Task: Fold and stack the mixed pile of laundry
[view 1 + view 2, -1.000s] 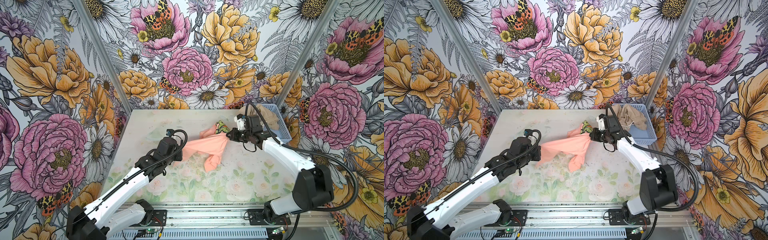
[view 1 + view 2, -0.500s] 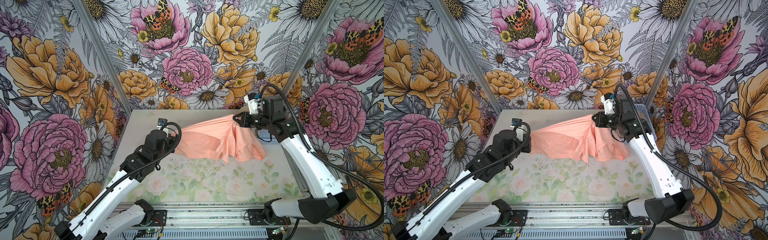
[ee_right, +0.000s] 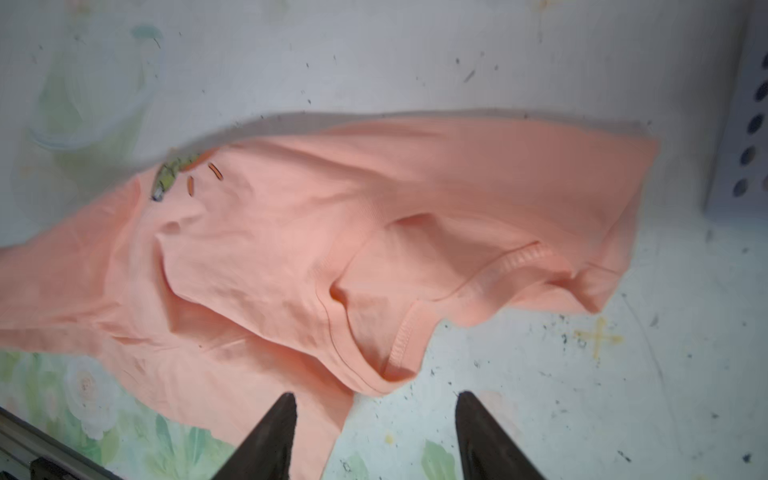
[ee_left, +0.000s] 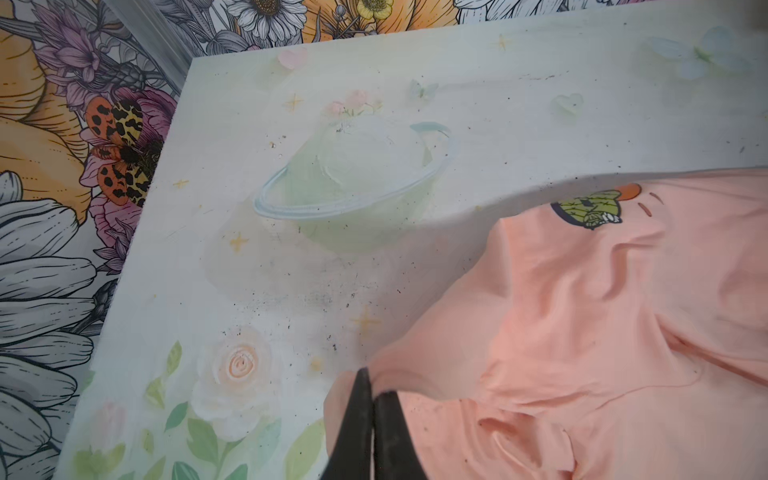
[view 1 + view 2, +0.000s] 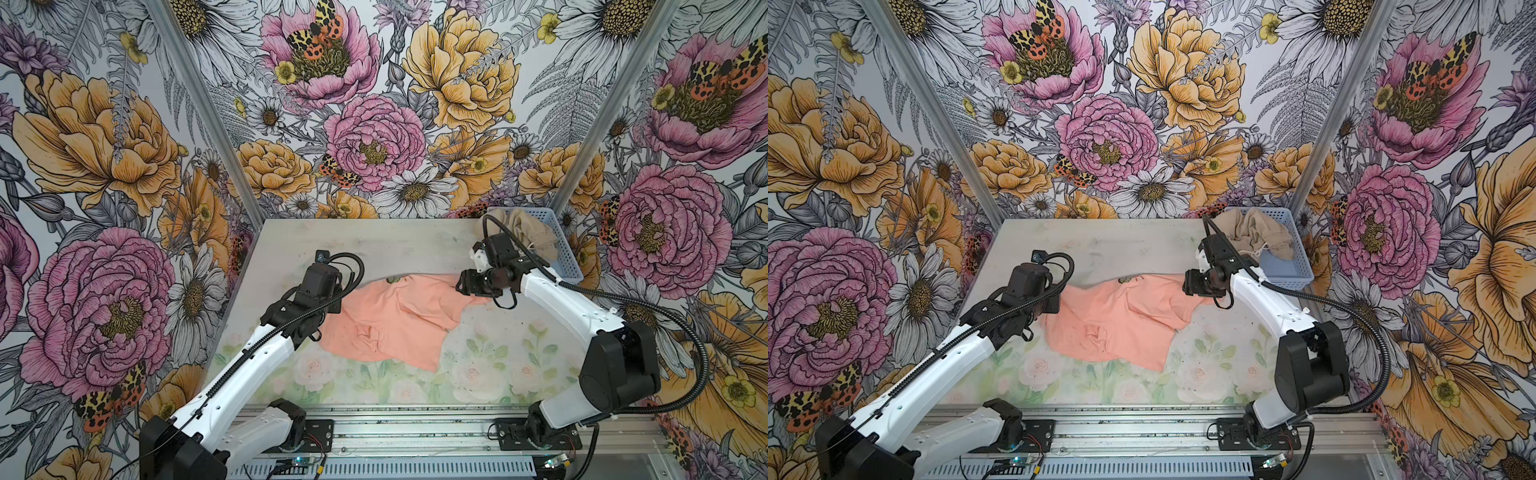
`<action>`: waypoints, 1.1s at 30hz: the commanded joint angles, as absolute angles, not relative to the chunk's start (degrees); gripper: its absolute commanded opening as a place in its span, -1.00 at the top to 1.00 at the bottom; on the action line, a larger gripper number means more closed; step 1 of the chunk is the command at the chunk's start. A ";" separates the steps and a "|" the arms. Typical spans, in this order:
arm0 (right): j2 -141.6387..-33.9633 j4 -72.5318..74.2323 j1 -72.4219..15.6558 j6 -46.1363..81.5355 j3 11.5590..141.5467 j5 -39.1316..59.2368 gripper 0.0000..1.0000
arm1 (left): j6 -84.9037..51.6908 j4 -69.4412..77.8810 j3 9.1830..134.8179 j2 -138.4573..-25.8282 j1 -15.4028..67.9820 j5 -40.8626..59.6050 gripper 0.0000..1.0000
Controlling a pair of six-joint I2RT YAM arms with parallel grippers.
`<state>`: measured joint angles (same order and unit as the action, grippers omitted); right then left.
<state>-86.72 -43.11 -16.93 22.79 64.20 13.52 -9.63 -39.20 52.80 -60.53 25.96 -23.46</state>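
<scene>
Laundry counts two pieces in both top views: a soft, creased salmon T-shirt spread mid-surface, and a bunched beige garment in one perforated blue plastic basket at the far right corner. Left wrist view: the left gripper is clenched on a shirt edge. Right wrist view: the right gripper is spread, grasping nothing, near the shirt's stitched hem.
</scene>
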 commanded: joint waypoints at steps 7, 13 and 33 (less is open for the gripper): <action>-89.33 -24.60 -23.22 34.66 50.92 15.46 -0.26 | -10.21 -38.32 52.17 -60.29 25.22 -21.57 1.00; -96.37 -21.02 -23.97 35.32 51.10 11.22 0.03 | -10.55 -38.32 51.17 -59.44 25.05 -21.44 1.00; -101.75 -35.71 -12.17 20.49 77.13 7.70 0.43 | -10.91 -35.34 47.84 -60.63 25.58 -18.80 1.00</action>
